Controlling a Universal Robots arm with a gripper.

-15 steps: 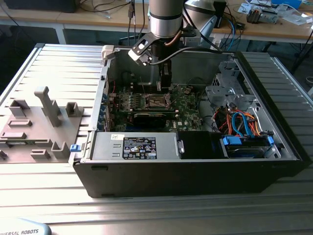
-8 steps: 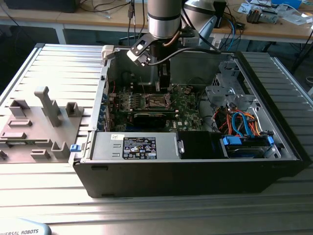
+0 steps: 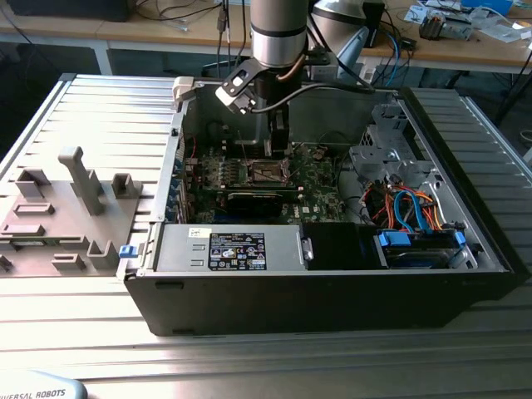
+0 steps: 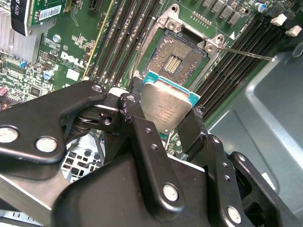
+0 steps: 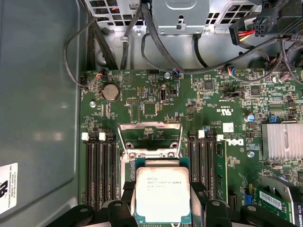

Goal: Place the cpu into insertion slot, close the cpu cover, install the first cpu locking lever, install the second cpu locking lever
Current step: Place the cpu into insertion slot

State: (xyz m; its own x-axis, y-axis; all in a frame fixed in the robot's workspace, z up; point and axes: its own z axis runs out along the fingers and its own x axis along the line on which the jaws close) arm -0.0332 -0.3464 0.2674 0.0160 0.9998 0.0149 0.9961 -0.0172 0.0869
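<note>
The exterior view shows the arm reaching down into the open computer case (image 3: 332,291), with the gripper (image 3: 278,137) directly above the insertion slot (image 3: 266,172). From there the chip is too small to make out.

Both wrist views show it plainly. The fingers (image 4: 130,104) are closed partway onto opposite edges of the cpu (image 4: 165,101), pinching it flat with its metal top facing the cameras. The second wrist view shows the slot (image 4: 176,57) lying bare, its contact field exposed, and a thin locking lever (image 4: 246,53) swung out beside one corner. The cpu seems to hang clear above the slot, though the gap is hard to judge.

In the first wrist view the cpu (image 5: 162,194) covers most of the slot. The cpu cover (image 5: 149,126) stands open just beyond the slot's far rim. Rows of memory slots (image 5: 102,170) flank the slot closely on two sides. The grey case wall (image 5: 38,118) lies well apart from it.
</note>
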